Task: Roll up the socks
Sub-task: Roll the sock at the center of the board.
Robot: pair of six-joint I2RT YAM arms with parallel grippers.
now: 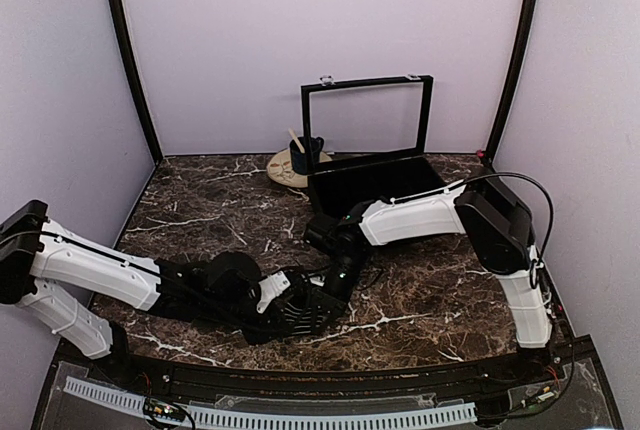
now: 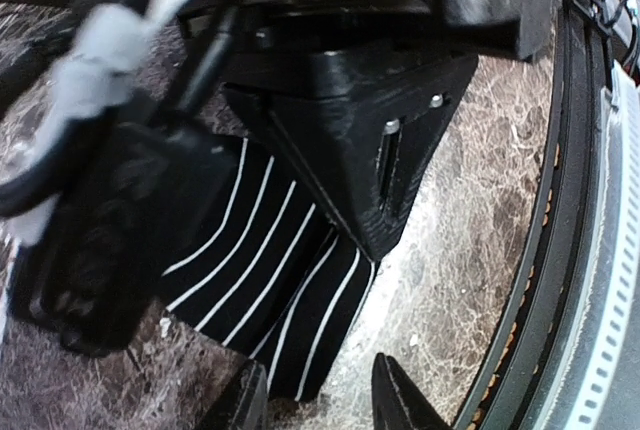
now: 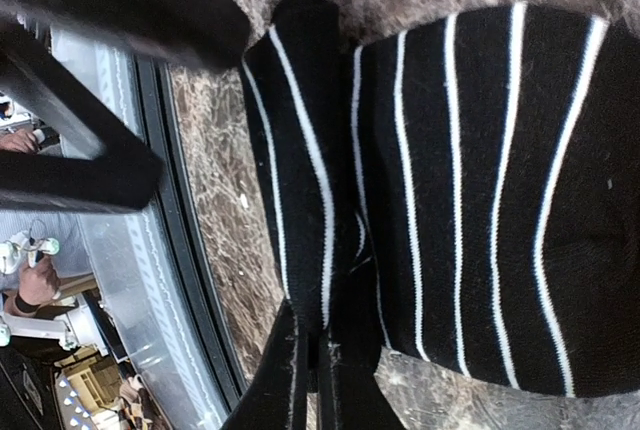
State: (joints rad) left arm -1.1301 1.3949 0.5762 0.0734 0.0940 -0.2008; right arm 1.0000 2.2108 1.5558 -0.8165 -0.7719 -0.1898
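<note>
right gripper (image 3: 320,355) jaws pressed together, nipping a fold of the socks (image 3: 480,200), which are black with thin white stripes and lie flat on the marble table (image 1: 200,220). left gripper (image 2: 318,375) jaws spread, the striped end lying between them, one finger clear of the fabric. both wrists crowd together near the front edge. black box (image 1: 370,185) and mug (image 1: 306,155) sit well back.

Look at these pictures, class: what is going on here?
Two robot arms are handling black socks with white stripes near the front edge of the marble table. The right gripper is shut on a fold of the fabric. The left gripper sits close beside it, jaws apart around one end of the socks. A black box and a mug stand at the back.
</note>
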